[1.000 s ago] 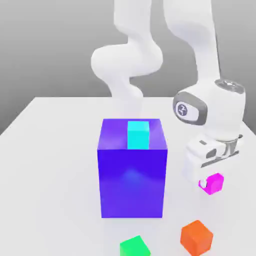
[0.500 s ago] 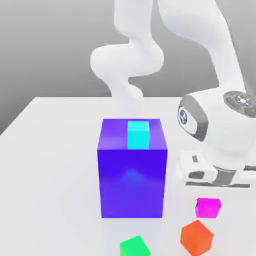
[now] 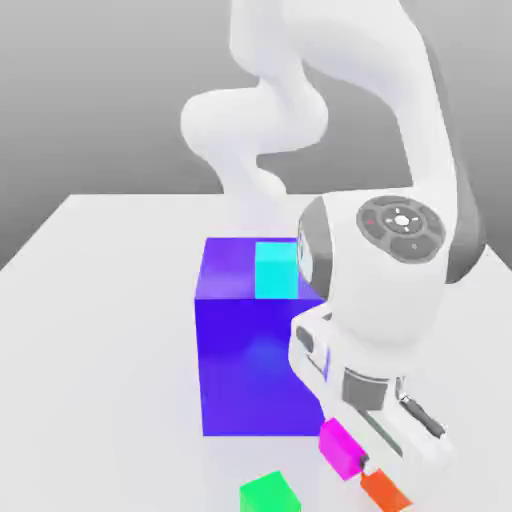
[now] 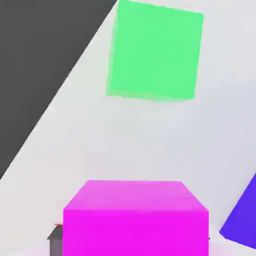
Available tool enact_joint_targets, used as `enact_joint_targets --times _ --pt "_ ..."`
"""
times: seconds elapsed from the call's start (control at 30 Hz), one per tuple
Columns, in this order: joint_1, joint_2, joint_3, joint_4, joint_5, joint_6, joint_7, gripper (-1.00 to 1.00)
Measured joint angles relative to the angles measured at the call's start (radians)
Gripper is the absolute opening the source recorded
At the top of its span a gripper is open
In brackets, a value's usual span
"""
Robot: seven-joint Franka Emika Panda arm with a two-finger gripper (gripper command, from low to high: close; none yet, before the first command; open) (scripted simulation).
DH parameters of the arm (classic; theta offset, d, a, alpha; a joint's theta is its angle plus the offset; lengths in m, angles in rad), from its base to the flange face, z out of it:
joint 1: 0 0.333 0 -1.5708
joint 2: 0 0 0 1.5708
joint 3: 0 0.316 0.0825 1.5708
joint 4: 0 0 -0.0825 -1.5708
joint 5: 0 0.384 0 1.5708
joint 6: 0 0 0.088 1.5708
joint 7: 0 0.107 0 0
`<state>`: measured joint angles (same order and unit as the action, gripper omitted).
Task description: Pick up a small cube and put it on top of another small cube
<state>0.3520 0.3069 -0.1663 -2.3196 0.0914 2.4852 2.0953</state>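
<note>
So right now the gripper is clamped on the small magenta cube, carrying it in the air just above the white table, close to the table's near edge as the exterior view shows it. The cube sits tilted in the exterior view, pinched between the fingers, and in the hand view it sits right in front of the camera with a bit of dark finger poking out beside its lower corner. The green cube rests on the table at the near edge, a little toward the exterior view's left of the held cube and apart from it; the hand view has it lying on the table beyond the magenta one, with bare table between them. The orange cube is just beside the gripper on the near edge, partly hidden behind the fingers. The big blue-violet block stands mid-table just behind the hand, and a cyan cube sits on its top.
</note>
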Motion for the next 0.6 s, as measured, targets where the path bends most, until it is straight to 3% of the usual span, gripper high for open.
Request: enact_joint_targets --times 0.47,0.6 --pt "0.045 -0.09 -0.181 -0.026 0.037 0.056 0.725 -1.0" --pt "0.035 -0.03 -0.172 -0.041 0.087 0.136 0.762 -1.0"
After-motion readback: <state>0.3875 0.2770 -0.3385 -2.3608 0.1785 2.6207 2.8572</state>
